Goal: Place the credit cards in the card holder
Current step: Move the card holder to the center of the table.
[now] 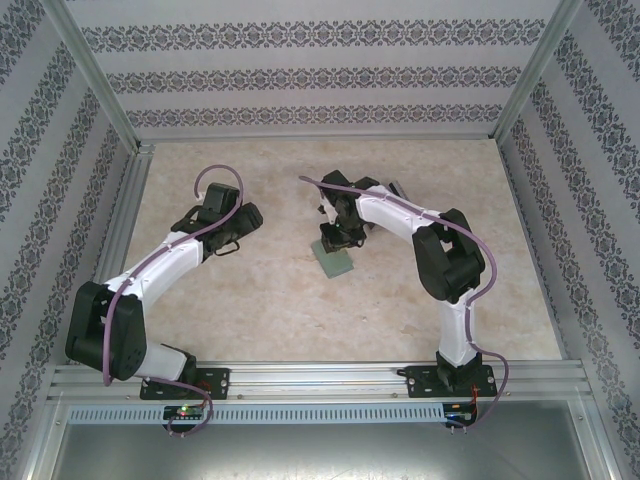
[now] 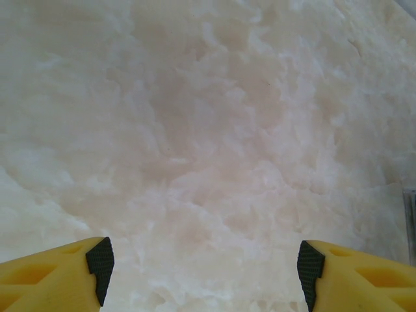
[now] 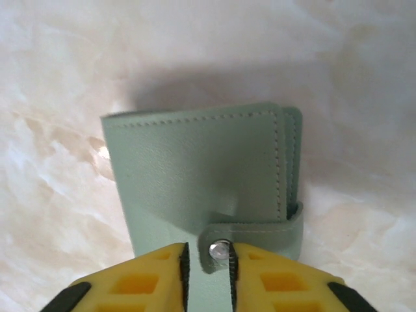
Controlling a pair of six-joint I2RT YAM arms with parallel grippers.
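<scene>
Top external view first: we count one pale green card holder (image 1: pixel 336 262) sitting near the middle of the marbled surface (image 1: pixel 260 310), and two arms, one on each side of it. The right end effector (image 1: pixel 345 238) is right down on the holder's far end. The left end effector (image 1: pixel 240 225) hangs well off to the left over bare surface.

In the right wrist view the card holder (image 3: pixel 195 169) is folded shut, with its strap (image 3: pixel 260 231) wrapped round and one metal snap (image 3: pixel 220 250) on it. The right end effector (image 3: pixel 208 257) has its yellow fingers (image 3: pixel 279 279) nearly together, over that strap tab right at the snap.

In the left wrist view, the left end effector (image 2: pixel 205 263) is spread wide, and we only see bare surface between its tips.
</scene>
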